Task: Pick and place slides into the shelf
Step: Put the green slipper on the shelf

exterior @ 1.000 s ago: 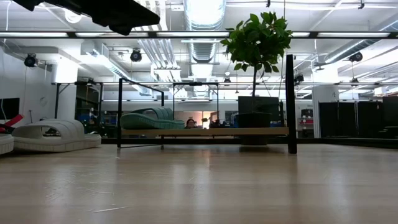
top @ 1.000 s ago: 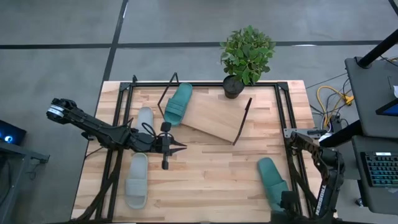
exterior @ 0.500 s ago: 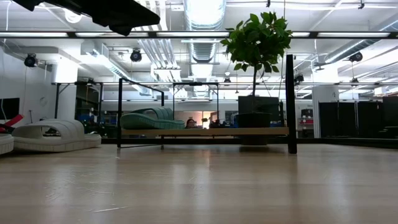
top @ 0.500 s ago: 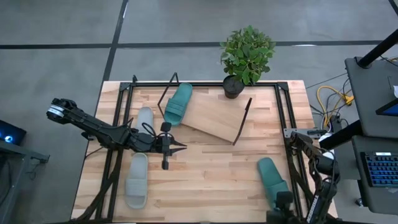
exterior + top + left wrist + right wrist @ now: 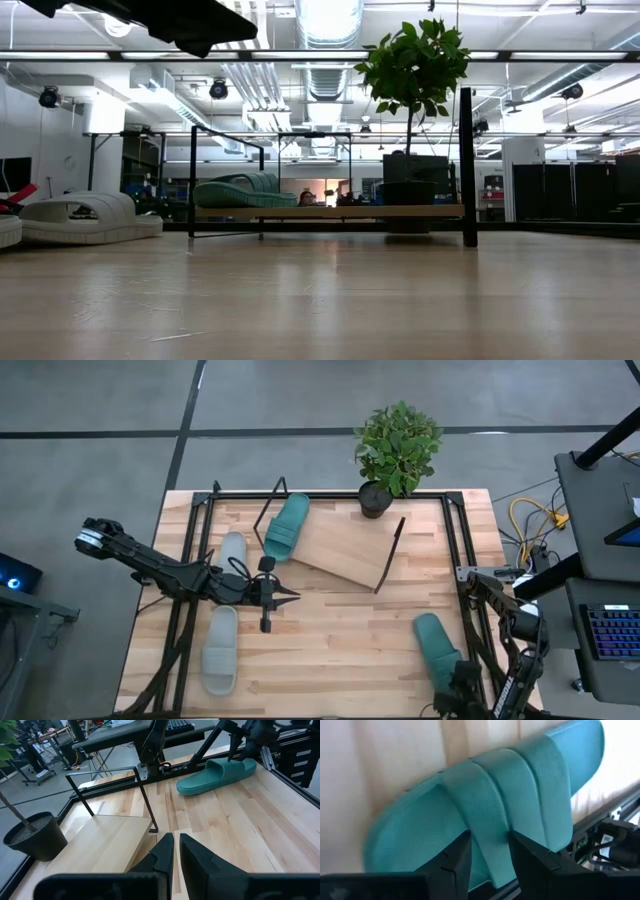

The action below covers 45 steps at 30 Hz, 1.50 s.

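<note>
Right wrist view is showing the right gripper point(image 5: 487, 851) straddling the strap of the teal slide point(image 5: 485, 805), fingers part open and not visibly pinching. This slide is lying well off the shelf point(image 5: 340, 545); a centred, deep bite should be preventing twisting. Left gripper point(image 5: 173, 851) is hovering shut beside the shelf, holding nothing.

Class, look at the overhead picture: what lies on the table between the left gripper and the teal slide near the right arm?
In the high view, only bare wooden tabletop lies between the left gripper and the teal slide; the shelf sits farther back.
</note>
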Tool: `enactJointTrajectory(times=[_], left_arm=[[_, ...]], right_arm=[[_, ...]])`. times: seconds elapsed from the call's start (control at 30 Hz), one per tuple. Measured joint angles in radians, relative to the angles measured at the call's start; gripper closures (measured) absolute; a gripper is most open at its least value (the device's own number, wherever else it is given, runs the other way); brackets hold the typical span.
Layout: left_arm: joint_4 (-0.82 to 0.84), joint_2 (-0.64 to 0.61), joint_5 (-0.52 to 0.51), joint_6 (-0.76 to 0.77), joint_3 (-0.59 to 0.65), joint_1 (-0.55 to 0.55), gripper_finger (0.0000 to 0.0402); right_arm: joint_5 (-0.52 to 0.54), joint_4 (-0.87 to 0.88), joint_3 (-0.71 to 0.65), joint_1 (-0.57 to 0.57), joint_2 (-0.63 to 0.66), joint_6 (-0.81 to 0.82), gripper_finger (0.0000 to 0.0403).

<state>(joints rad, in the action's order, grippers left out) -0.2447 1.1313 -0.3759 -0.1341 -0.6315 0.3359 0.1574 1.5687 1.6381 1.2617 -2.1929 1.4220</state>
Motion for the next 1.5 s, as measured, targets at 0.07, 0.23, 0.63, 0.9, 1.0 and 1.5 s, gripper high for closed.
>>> enactJointTrajectory(times=[0.07, 0.23, 0.63, 0.9, 1.0, 1.5], left_arm=[[0.000, 0.000, 0.000, 0.000, 0.000, 0.000, 0.0386], [-0.001, 0.000, 0.000, 0.000, 0.000, 0.000, 0.0386], [-0.005, 0.017, 0.000, 0.000, 0.000, 0.000, 0.0386], [0.000, 0.044, 0.000, 0.000, 0.000, 0.000, 0.0386], [-0.006, 0.051, 0.000, 0.000, 0.000, 0.000, 0.0386], [-0.008, 0.053, 0.000, -0.001, 0.000, 0.000, 0.0386]], right_arm=[[0.000, 0.003, -0.020, -0.001, 0.000, 0.019, 0.0280], [0.001, 0.004, -0.042, -0.004, 0.000, 0.029, 0.0282], [0.079, 0.002, -0.042, -0.005, 0.000, 0.044, 0.0367], [0.082, 0.002, -0.041, -0.007, 0.001, 0.016, 0.0391], [0.133, 0.003, -0.042, -0.013, 0.016, 0.011, 0.0392], [0.459, 0.003, -0.030, -0.039, 0.108, -0.124, 0.0393]])
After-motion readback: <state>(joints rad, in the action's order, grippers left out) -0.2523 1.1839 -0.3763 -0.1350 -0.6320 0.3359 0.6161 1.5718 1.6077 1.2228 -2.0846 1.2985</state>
